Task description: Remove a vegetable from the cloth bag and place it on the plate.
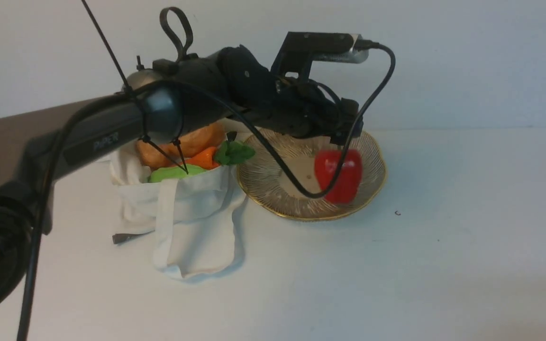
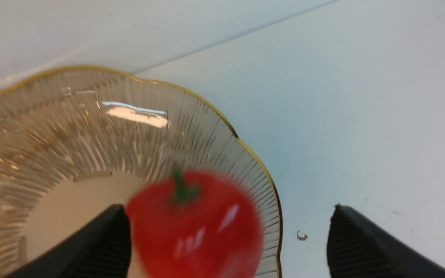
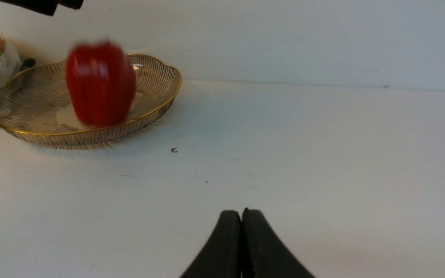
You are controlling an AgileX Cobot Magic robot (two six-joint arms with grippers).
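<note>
My left jaws gape released; beneath them the glossy red bell pepper, blurred near the gold-rimmed ribbed glass plate's edge, could roll off.

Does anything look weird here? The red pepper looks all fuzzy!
Yes. The red pepper is smeared while the plate under it looks sharp, so it is probably moving, maybe dropping or wobbling. It is off-centre, toward the plate's rim, below the open left gripper. Nothing looks spilled or broken.
</note>
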